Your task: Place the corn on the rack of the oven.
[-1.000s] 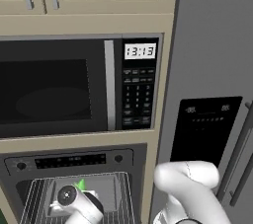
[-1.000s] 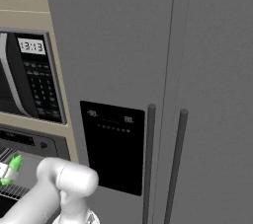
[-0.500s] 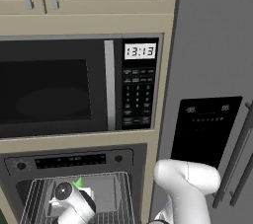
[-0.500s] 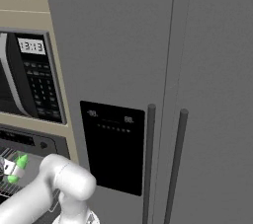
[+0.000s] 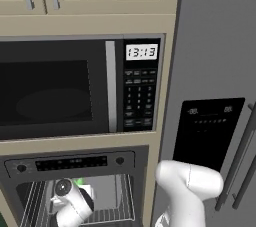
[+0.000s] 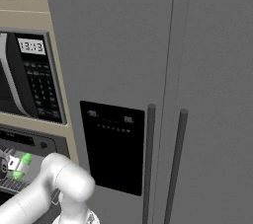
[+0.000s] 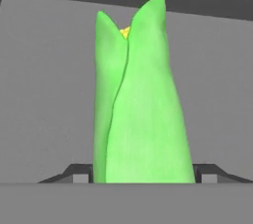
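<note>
The corn, a bright-green husked cob with a bit of yellow at its tip, stands upright between my gripper's dark fingertips. The gripper is shut on it. In the left base view the gripper reaches into the open oven under the microwave, and the corn peeks out above the wrist. It hangs over the silvery wire rack. From the right base view the corn shows at the gripper, above the rack.
The black microwave with its keypad sits directly above the oven. A grey two-door fridge with a dark dispenser panel stands to the right. The oven's grey back wall lies just behind the corn.
The hand with the corn has crept slightly further into the oven cavity; the corn stays in the grip.
</note>
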Tool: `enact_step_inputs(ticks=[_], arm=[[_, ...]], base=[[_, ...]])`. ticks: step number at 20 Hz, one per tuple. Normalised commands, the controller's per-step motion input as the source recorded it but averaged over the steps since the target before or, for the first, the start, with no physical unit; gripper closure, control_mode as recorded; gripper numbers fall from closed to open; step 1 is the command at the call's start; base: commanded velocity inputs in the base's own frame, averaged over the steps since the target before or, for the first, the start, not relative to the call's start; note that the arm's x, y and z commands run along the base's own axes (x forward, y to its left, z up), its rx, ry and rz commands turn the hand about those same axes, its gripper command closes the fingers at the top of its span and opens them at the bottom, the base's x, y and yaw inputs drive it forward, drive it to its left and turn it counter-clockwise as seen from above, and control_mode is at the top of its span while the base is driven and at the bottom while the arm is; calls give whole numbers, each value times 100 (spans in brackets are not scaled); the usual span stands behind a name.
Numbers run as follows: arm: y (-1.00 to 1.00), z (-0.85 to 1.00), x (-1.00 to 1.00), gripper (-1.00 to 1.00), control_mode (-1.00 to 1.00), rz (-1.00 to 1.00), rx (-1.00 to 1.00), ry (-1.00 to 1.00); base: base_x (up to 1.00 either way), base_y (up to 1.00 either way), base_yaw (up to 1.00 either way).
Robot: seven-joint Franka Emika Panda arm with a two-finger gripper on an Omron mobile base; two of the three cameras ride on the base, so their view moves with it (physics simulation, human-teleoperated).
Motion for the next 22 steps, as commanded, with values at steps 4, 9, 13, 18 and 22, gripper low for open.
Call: enact_step_inputs(ticks=[4,9,13,18,22], arm=[[14,-14,0,-100,-100,0,0,0],[9,0,-16,-100,-100,0,0,-4],[1,24,-21,-100,-100,0,-1,-4],[0,74,-32,-100,-100,-4,0,0],[0,83,-60,-100,-100,-10,0,0]], base=[[0,0,0],[0,0,0],[0,0,0],[0,0,0],[0,0,0]])
